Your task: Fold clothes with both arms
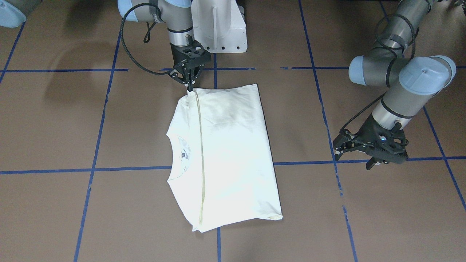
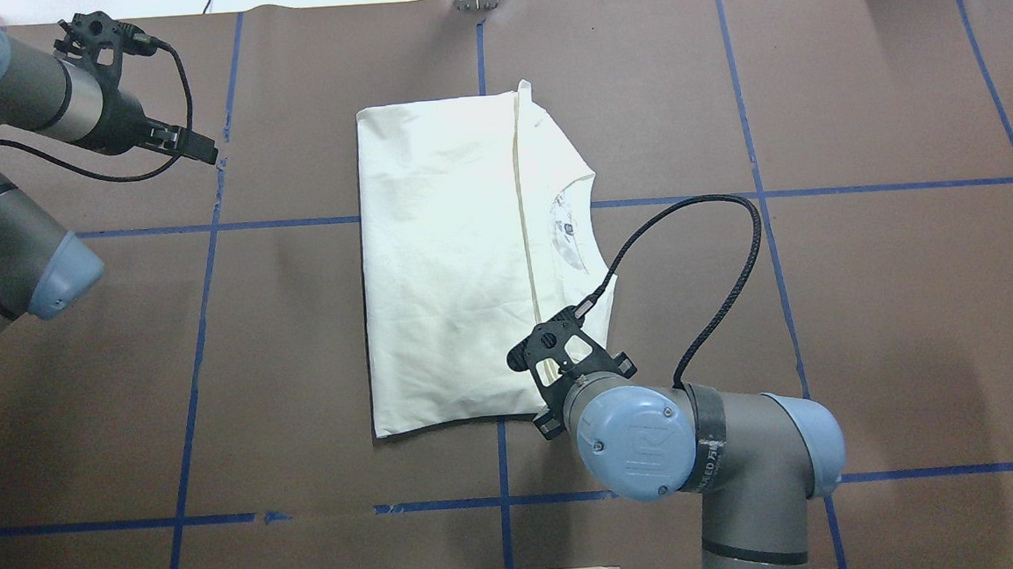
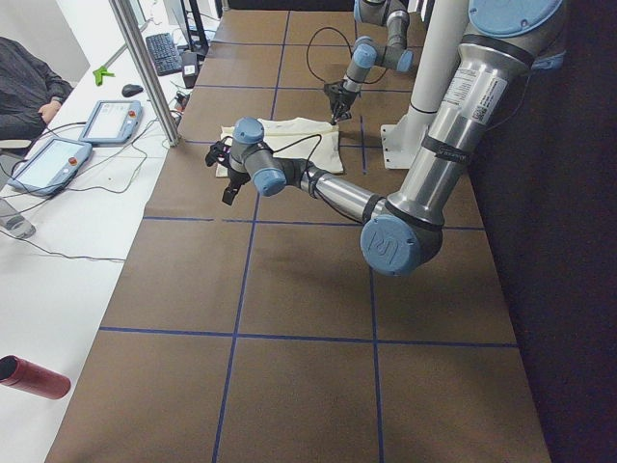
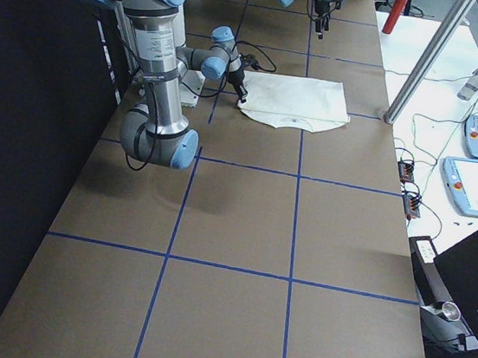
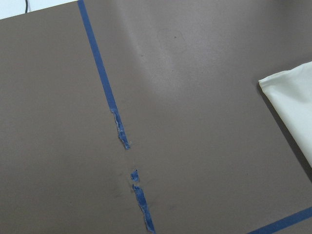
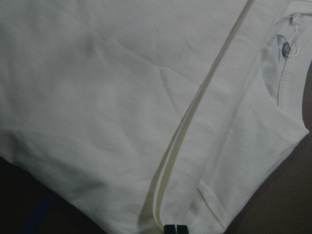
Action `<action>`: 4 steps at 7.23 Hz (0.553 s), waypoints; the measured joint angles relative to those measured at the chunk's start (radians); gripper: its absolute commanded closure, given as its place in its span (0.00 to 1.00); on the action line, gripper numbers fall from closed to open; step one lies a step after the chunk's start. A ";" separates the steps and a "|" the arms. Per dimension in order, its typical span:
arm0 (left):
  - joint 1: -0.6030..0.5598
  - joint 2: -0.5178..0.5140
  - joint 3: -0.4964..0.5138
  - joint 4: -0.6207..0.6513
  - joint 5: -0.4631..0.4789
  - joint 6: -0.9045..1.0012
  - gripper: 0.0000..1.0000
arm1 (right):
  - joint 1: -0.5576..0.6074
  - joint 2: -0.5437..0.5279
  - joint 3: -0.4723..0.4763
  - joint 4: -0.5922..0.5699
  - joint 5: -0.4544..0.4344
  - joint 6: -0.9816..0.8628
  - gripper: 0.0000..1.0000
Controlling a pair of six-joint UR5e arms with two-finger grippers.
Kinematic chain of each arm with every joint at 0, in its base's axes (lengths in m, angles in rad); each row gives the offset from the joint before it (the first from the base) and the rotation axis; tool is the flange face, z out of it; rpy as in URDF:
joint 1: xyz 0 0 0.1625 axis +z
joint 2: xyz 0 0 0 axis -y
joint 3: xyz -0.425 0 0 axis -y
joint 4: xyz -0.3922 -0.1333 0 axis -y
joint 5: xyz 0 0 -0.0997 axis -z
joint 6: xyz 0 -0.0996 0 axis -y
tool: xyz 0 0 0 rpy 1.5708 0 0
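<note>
From where I stood, the cream T-shirt lay folded flat near the middle of the brown counter, plain side up. It made a tidy oblong whose long axis ran from the robot's edge toward the far edge. Its collar opened toward the robot's right, and the folded-over hem made a straight line along that same axis, just short of the collar. The right gripper was plainly the nearer one. It stood at the end of the hem line closest to the robot, pointing down onto that corner of the shirt. In its own wrist view the fingertips sat pressed together on the edge of the top layer, so I took it to be pinched on the cloth there. The left gripper hovered well off to the shirt's other long side, over bare counter beside a blue tape line, touching nothing. Its fingers looked spread apart, and only a corner of the shirt showed at the edge of its wrist view. I judged that any next fold along the long axis would need the left gripper to come in to the shirt's edge first.
</note>
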 measured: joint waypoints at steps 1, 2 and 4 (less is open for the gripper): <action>0.000 0.001 0.000 -0.001 0.000 0.000 0.00 | 0.002 -0.042 0.027 0.002 0.002 0.015 1.00; 0.000 0.001 0.000 -0.002 0.000 0.000 0.00 | 0.000 -0.079 0.045 0.003 0.002 0.059 1.00; 0.002 0.001 0.001 -0.002 0.001 0.000 0.00 | -0.008 -0.098 0.053 0.005 0.002 0.149 0.00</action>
